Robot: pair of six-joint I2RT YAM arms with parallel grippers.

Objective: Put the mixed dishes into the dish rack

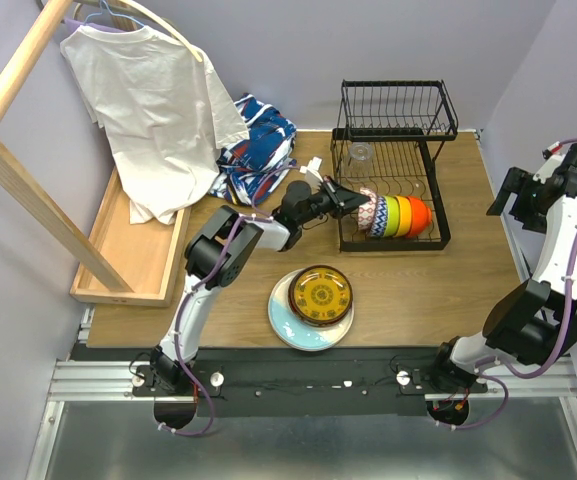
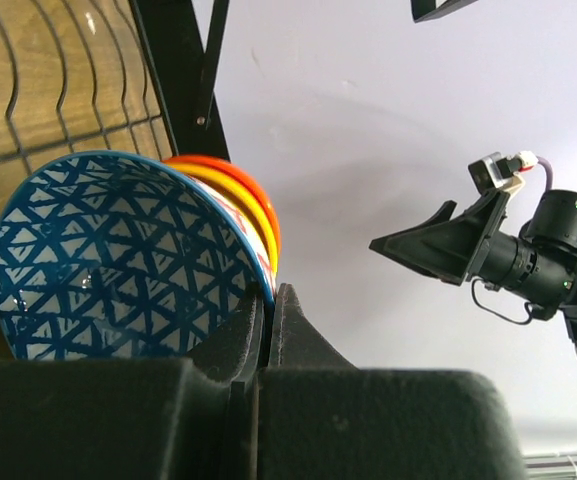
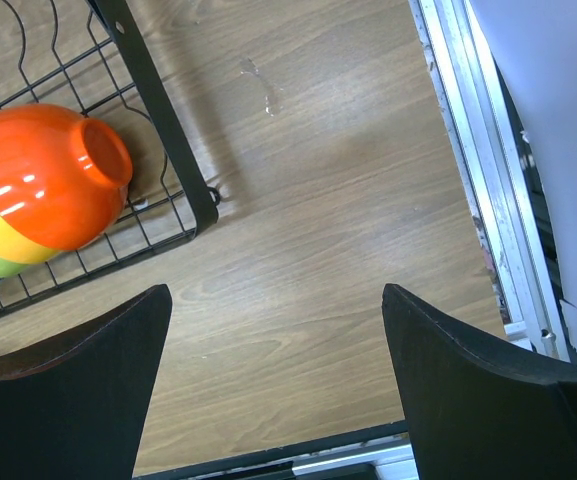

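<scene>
L gripper (image 2: 271, 300), jaws pinched together on the rim of the blue-patterned bowl (image 2: 118, 260), holds that bowl on its side at the L end of a nested row in the dish rack (image 1: 438, 238). Behind it in the row, packed rim to rim, are the green bowl (image 1: 390, 215), yellow bowl (image 1: 404, 215) and orange bowl (image 1: 421, 215). All lie on their sides on the rack's lower tier, near its front edge. In the L wrist view the patterned bowl's open face turns toward the camera, w/ yellow and orange rims showing past its edge.

A clear glass cup (image 1: 361, 153) sits at the back L of the lower tier, below the upper basket (image 1: 398, 105).

R gripper (image 3: 275, 295) hangs w/ fingers wide apart, gripping nothing, above the wooden table (image 3: 318, 150) to the R of the rack's front corner. The orange bowl's foot points its way.

Not yet racked is a stack of plates on the table in front of the rack, btwn the two arms, w/ the yellow-brown plate (image 1: 320, 292) on top and the pale blue plate (image 1: 290, 325) at the bottom.

Far L is a shallow wooden tray (image 1: 133, 255), w/ a white T-shirt (image 1: 148, 110) hung from a wooden frame (image 1: 13, 150) above it. A folded blue-white-red cloth (image 1: 258, 150) lies just L of the rack.
</scene>
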